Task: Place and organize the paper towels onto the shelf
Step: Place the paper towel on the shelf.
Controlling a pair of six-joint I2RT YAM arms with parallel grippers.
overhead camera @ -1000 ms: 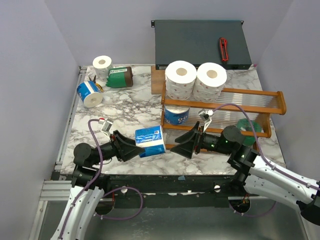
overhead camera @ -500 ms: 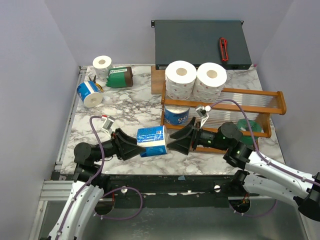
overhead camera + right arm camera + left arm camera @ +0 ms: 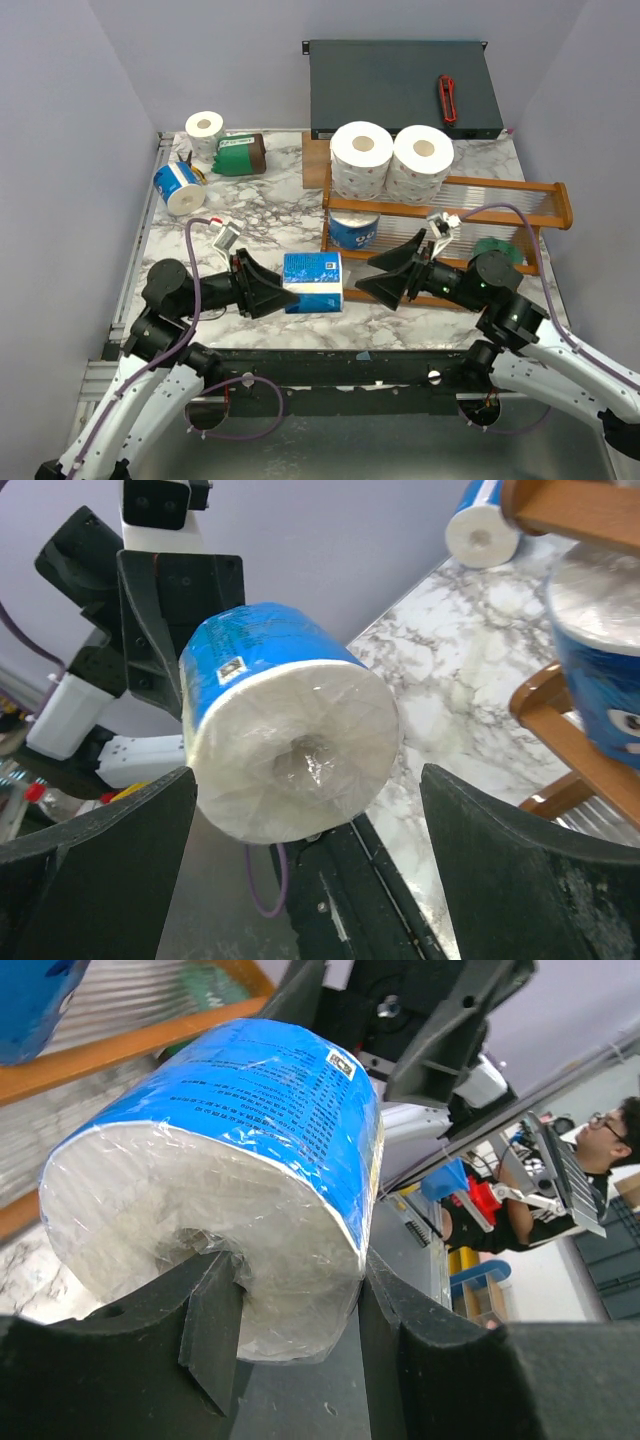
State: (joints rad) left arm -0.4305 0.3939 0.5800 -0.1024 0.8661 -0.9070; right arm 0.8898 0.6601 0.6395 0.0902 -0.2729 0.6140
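Top external view: the shelf [image 3: 545, 187] holds two white rolls [image 3: 361, 160] on its top tier, a shelved blue roll [image 3: 352, 232] beneath them, and a green object [image 3: 497, 250] at its right end, partly hidden by the right arm. The left gripper [image 3: 278, 290] is clenched on the held blue-wrapped roll [image 3: 313, 282] just left of the shelf. The right gripper [image 3: 365, 276] gapes beside it, unloaded. A loose white roll [image 3: 204, 128], a green-wrapped roll [image 3: 238, 155] and a loose blue roll [image 3: 178, 188] lie well left of the shelf, unplaced.

green roll [image 3: 497, 247] half hidden behind right arm [image 3: 512, 312], shelved blue roll [image 3: 603, 675] cut off
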